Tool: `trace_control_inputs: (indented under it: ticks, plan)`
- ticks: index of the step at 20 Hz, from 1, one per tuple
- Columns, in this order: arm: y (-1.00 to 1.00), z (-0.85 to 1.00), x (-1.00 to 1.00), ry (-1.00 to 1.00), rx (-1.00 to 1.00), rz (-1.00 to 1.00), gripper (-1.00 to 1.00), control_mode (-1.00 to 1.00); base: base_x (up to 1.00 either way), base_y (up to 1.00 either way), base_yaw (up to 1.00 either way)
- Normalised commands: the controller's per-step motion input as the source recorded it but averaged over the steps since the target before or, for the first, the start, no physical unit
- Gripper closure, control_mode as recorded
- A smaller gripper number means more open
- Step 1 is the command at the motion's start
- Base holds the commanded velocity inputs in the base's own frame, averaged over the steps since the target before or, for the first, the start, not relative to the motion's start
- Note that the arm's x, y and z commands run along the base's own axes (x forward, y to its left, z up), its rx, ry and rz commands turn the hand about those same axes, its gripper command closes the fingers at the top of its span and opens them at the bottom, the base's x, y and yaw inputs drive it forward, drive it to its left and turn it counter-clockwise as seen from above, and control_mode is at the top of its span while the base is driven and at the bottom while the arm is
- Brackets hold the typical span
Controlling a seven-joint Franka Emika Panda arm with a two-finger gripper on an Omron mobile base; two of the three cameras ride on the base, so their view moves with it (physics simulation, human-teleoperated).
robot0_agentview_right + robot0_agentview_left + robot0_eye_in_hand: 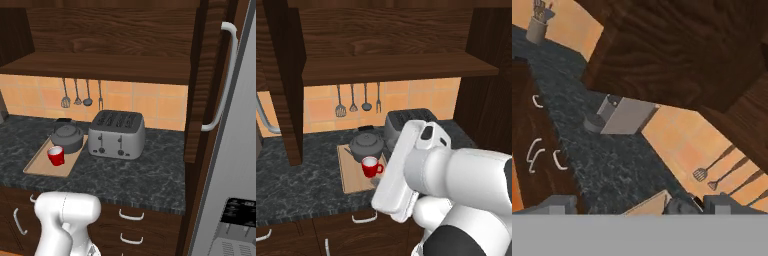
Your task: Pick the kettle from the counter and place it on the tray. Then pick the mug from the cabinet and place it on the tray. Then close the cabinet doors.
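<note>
Black marbled counter (140,170) bears the wooden tray (37,167) with grey kettle (66,136) and red mug (55,155); fingers (562,204) apart, empty.

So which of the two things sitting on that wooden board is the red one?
The small mug is the red one, glossy with a white inside. It stands at the front of the tray. The kettle behind it is dark grey, rounder and bigger.

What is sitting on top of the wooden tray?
The tray holds the dark grey kettle at the back and the red mug in front. The mug's white inside can be seen, and it looks empty.
</note>
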Motion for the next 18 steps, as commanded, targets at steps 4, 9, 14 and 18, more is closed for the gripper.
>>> trace_control_inputs:
  ticks: [4,9,14,18]
  plan:
    - [0.5,0.32,-0.22,-0.13,-0.27,0.33,-1.0,-1.0,0.0,0.0,0.0]
    - [0.5,0.37,-0.05,-0.07,-0.23,0.24,-1.0,-1.0,0.0,0.0,0.0]
    - [0.52,0.24,-0.22,-0.35,-0.24,0.21,-1.0,-1.0,0.0,0.0,0.0]
    - [0.43,0.31,-0.34,-0.38,-0.2,0.16,-1.0,-1.0,0.0,0.0,0.0]
